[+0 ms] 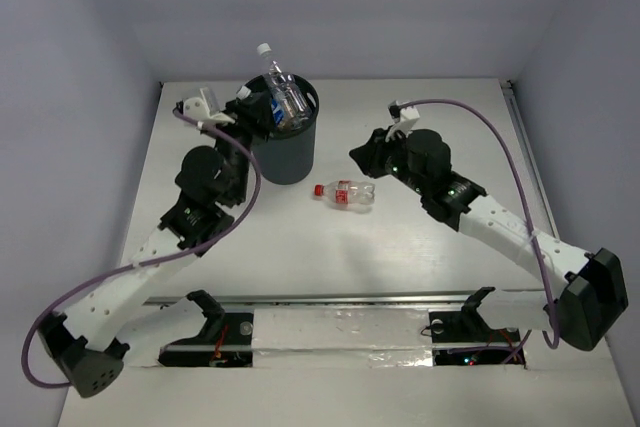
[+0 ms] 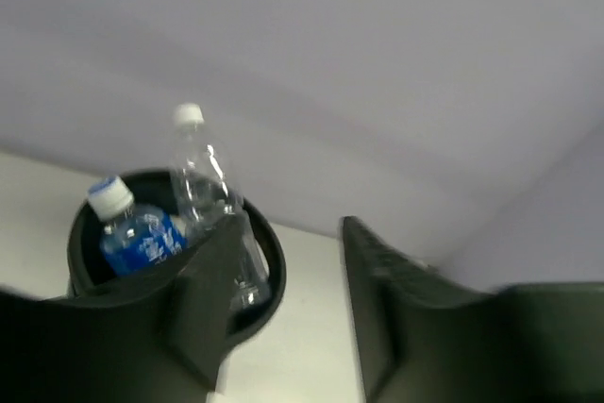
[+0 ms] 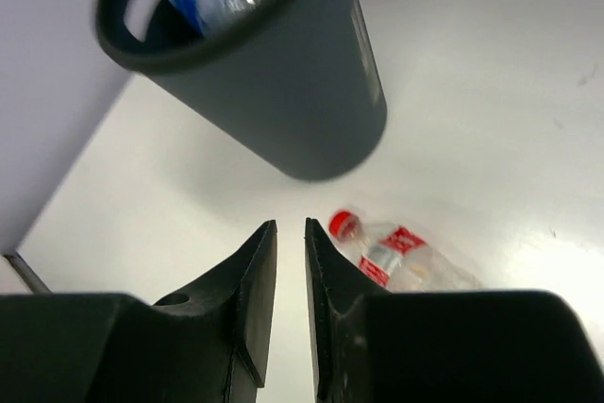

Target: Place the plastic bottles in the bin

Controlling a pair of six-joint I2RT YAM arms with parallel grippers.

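The black bin (image 1: 290, 152) stands at the back centre of the table. A plain clear bottle (image 1: 275, 72) with a white cap pokes up out of it, beside a blue-labelled bottle (image 1: 281, 113). In the left wrist view the clear bottle (image 2: 200, 167) and the blue-labelled white-capped bottle (image 2: 142, 238) lean inside the bin's rim (image 2: 272, 261). My left gripper (image 1: 232, 105) (image 2: 293, 233) is open and empty at the bin's left rim. A red-capped, red-labelled bottle (image 1: 345, 193) (image 3: 396, 252) lies on the table right of the bin (image 3: 302, 92). My right gripper (image 1: 362, 154) (image 3: 290, 226) hovers just beside it, nearly shut and empty.
Pale walls close in the table at the back and both sides. A metal rail (image 1: 350, 299) runs along the near edge by the arm bases. Purple cables (image 1: 500, 137) loop off both arms.
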